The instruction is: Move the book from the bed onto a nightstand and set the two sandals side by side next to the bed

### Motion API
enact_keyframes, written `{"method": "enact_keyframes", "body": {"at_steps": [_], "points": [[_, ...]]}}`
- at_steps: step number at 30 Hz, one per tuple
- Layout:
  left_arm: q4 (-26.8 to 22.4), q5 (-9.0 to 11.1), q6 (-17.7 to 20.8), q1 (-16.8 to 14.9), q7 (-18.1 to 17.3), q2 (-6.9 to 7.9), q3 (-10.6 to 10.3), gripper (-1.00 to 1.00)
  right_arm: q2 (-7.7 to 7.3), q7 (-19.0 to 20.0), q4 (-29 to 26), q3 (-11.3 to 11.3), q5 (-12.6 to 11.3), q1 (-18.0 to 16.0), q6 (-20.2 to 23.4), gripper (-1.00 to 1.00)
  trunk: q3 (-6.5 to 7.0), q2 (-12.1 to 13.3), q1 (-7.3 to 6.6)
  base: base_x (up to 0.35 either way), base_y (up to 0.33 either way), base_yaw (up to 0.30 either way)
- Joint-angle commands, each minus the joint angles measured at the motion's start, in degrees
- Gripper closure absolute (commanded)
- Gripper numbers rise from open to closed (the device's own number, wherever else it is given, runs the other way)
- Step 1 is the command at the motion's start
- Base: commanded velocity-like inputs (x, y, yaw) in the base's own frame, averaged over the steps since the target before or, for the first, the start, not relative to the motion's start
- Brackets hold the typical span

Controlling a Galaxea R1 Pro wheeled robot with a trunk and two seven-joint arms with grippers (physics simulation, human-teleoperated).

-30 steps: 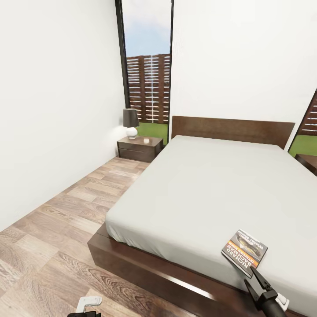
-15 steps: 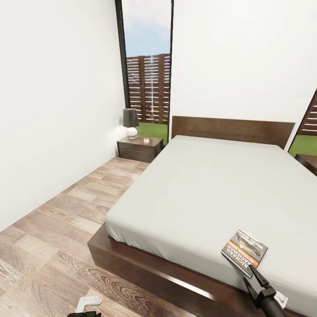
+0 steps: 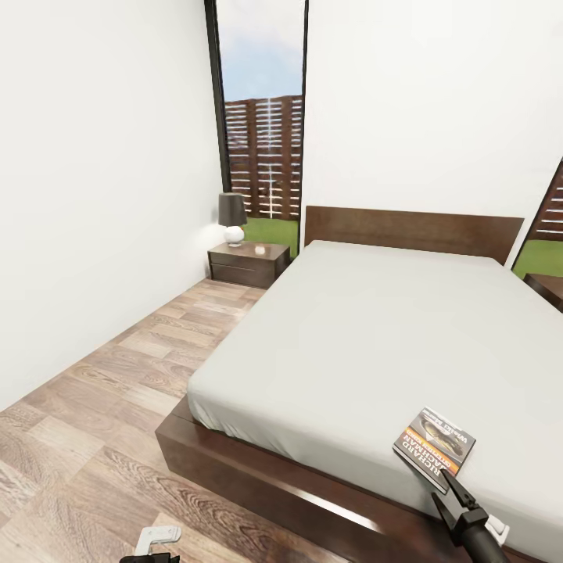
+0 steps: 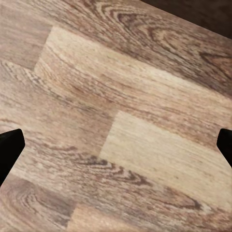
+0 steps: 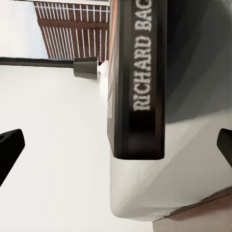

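- The right arm's black two-fingered gripper (image 3: 447, 499) is spread wide; in the right wrist view one fingertip sits at each edge of the picture, with the book's spine centred in the gap between them.
- Its tips sit just at the near edge of the small thin paperback book with the dark cover, orange band and white "RICHARD BACHMAN" lettering (image 3: 435, 448), which lies flat on the mattress near the foot edge. Whether a finger already touches it I cannot tell.
- To grip well, I judge one finger should slide under the near edge and one over the cover before closing; the mattress looks soft, so pressing in slightly may help the lower finger get beneath.
- Close across the thin thickness, not the width, and squarely, or the book may pivot or skid away.
- The large low bed with the dark brown wooden frame and pale grey-white mattress (image 3: 375, 328) carries nothing else here.
- The small square dark brown wooden nightstand (image 3: 248, 263) stands beside the headboard, well apart from the book, bearing a dark-shaded lamp with a white round base (image 3: 232, 218); set the book on the bare part of the top.
- The left arm's gripper (image 4: 116, 145) is spread over the wood-plank floor (image 3: 102, 407), holding nothing.
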Motion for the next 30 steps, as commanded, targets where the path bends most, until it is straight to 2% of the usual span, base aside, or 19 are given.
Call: {"method": "enact_keyframes", "body": {"at_steps": [1,30], "points": [[0.0,0.6,0.0,0.0,-0.1,0.04,-0.4,-1.0,-0.01,0.1,0.0,0.1,-0.3,0.0,0.6,-1.0,-0.05,0.0,-0.01,0.0,0.0,0.0],[0.0,0.6,0.0,0.0,-0.1,0.04,-0.5,-1.0,-0.01,0.2,0.0,0.1,-0.3,0.0,0.4,-1.0,-0.05,0.0,-0.01,0.0,0.0,0.0]]}}
